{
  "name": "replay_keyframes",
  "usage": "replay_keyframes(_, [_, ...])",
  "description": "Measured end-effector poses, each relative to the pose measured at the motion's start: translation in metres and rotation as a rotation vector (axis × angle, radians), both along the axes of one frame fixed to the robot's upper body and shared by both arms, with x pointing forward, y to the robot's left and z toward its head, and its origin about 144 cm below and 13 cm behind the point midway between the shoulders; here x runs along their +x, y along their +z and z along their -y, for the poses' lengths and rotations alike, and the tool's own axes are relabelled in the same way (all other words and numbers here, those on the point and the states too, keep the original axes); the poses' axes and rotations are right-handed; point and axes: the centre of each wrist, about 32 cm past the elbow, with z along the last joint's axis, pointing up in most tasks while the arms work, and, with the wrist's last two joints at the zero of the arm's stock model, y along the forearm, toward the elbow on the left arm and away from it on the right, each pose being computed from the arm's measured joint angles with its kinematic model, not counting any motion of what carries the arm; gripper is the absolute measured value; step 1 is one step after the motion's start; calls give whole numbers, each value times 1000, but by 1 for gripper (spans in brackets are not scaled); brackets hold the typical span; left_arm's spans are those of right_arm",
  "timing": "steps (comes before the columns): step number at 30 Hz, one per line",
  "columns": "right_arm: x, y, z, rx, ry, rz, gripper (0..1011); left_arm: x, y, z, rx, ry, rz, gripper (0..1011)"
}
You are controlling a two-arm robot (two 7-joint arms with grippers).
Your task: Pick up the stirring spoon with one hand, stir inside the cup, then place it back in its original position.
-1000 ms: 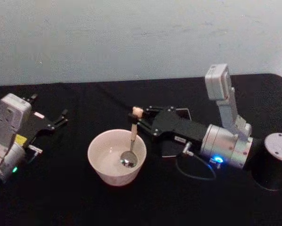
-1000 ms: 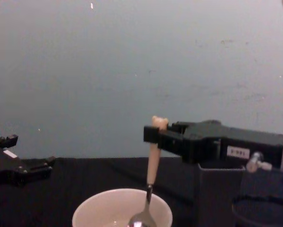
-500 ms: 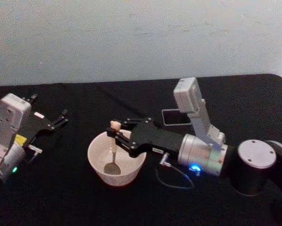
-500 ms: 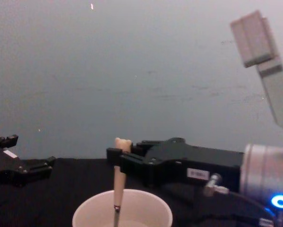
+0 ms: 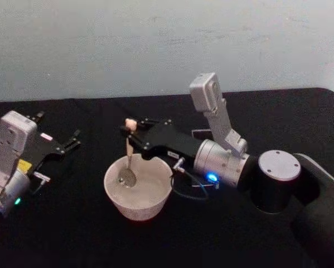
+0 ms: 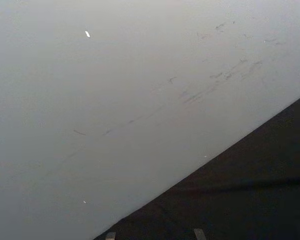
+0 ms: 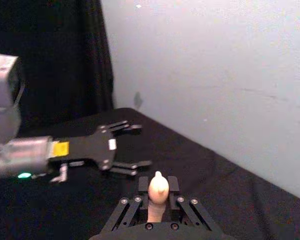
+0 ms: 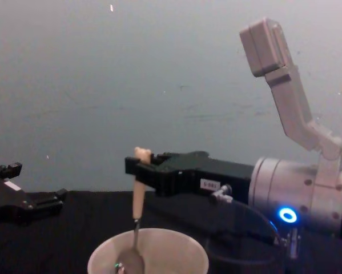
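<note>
One spoon point(image 5: 128, 158) hangs from the right claw point(image 5: 130, 129), pinched near its bear top, shaft nearly upright below, bowl inside the cup point(image 5: 139, 207); the left claw point(image 5: 72, 140) lies spread, apart.

The right gripper point(image 5: 129, 129) points level toward 9 o'clock, pinching the stirring spoon point(image 5: 129, 149). The left gripper point(image 5: 58, 131) rests at 9 o'clock, fingers spread.

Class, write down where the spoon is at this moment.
In the head view the spoon stands bowl-down in the left half of the cup, its handle clamped by the right gripper. The left gripper sits open farther left.
</note>
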Motion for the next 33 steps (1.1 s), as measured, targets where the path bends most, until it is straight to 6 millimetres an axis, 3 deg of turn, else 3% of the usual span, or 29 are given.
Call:
replay_keyframes(11, [2, 0, 24, -17, -45, 17, 222, 0, 0, 0, 0, 0, 0, 1001])
replay_keyframes(14, [-5, 2, 41, -24, -34, 24, 222, 0, 0, 0, 0, 0, 0, 1001])
replay_keyframes(21, [-21, 4, 61, -23, 22, 9, 222, 0, 0, 0, 0, 0, 0, 1001])
replay_keyframes(27, [-33, 3, 65, -24, 72, -11, 222, 0, 0, 0, 0, 0, 0, 1001])
replay_keyframes(33, [-40, 1, 53, -16, 115, -41, 222, 0, 0, 0, 0, 0, 0, 1001])
